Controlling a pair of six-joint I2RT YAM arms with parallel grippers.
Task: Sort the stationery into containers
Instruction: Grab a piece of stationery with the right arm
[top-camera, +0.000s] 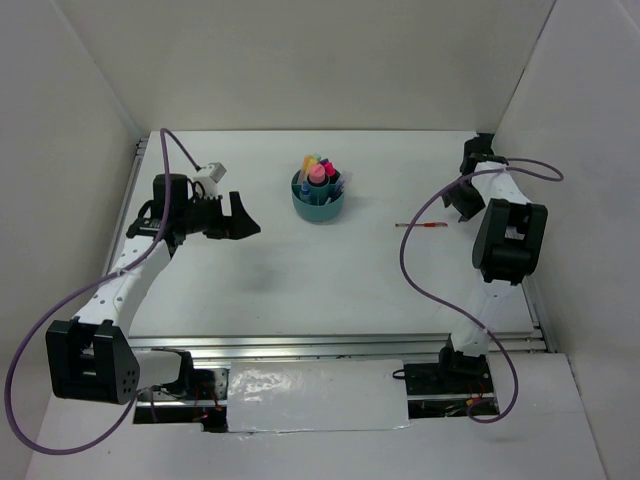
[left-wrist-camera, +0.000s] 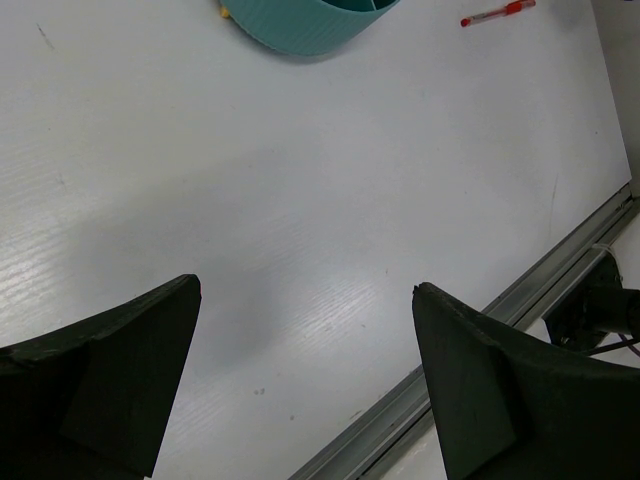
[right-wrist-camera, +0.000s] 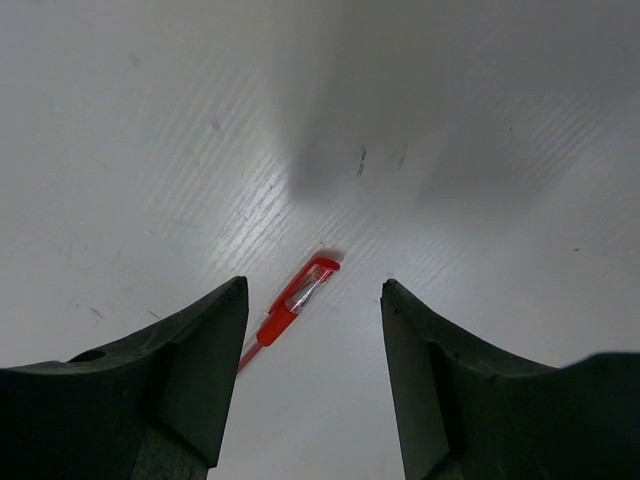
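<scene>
A round teal container (top-camera: 318, 207) stands at the middle back of the table, holding several coloured markers and pens (top-camera: 320, 172). A thin red pen (top-camera: 420, 226) lies flat on the table to its right. My right gripper (right-wrist-camera: 315, 285) hangs open just above the pen's capped end (right-wrist-camera: 300, 296), which lies between the fingers, closer to the left one and touching neither. In the top view that gripper (top-camera: 458, 208) sits at the pen's right end. My left gripper (top-camera: 245, 215) is wide open and holds nothing, left of the container. Its wrist view shows the container's rim (left-wrist-camera: 300, 25) and the red pen (left-wrist-camera: 497, 13) far ahead.
White walls close in the table on the left, back and right. An aluminium rail (top-camera: 330, 345) runs along the near edge, and it also shows in the left wrist view as the rail (left-wrist-camera: 520, 295). Purple cables loop from both arms.
</scene>
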